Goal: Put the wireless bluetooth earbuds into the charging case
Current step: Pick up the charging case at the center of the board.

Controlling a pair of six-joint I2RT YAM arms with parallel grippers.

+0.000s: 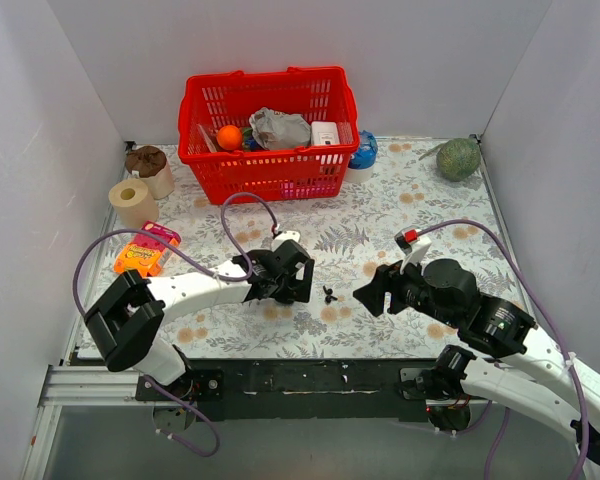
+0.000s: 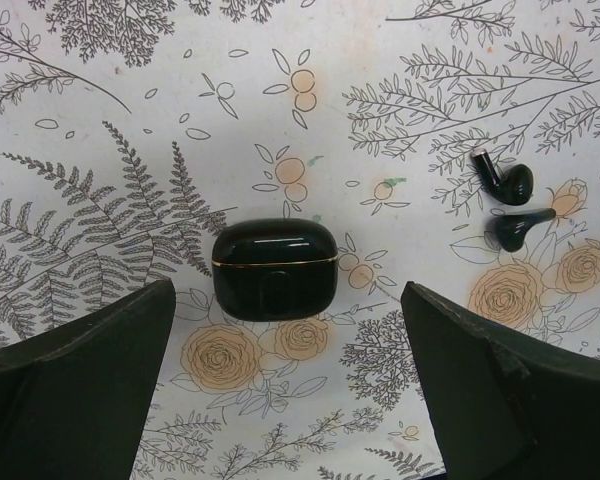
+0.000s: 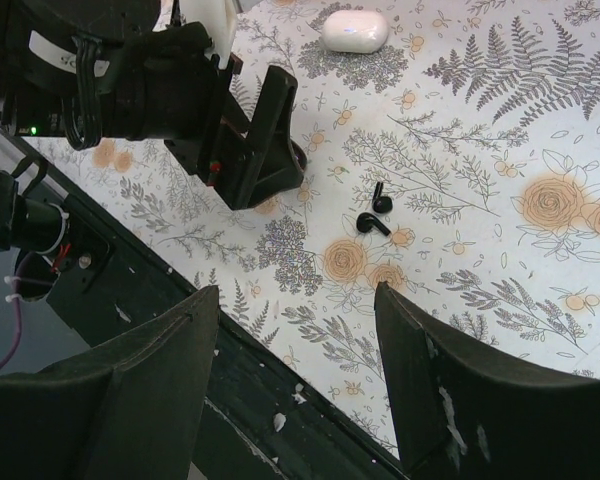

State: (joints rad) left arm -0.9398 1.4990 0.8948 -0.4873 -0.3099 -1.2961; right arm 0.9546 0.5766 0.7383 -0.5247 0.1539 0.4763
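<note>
Table (image 1: 420, 210), floral cloth, white walls; red basket (image 1: 270, 175) at rear. Left fingers (image 2: 90, 370) spread wide, empty. Right fingers (image 3: 450, 400) parted, empty. White case (image 3: 355, 30): right wrist view only. Closed charging case (image 2: 275, 268) between left fingertips, apart from both; hidden overhead. Earbuds (image 3: 372, 224) together, near case.

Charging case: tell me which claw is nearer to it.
Left. The left claw hangs open directly over the charging case; the right claw sits farther off, on the far side of the earbuds.
</note>
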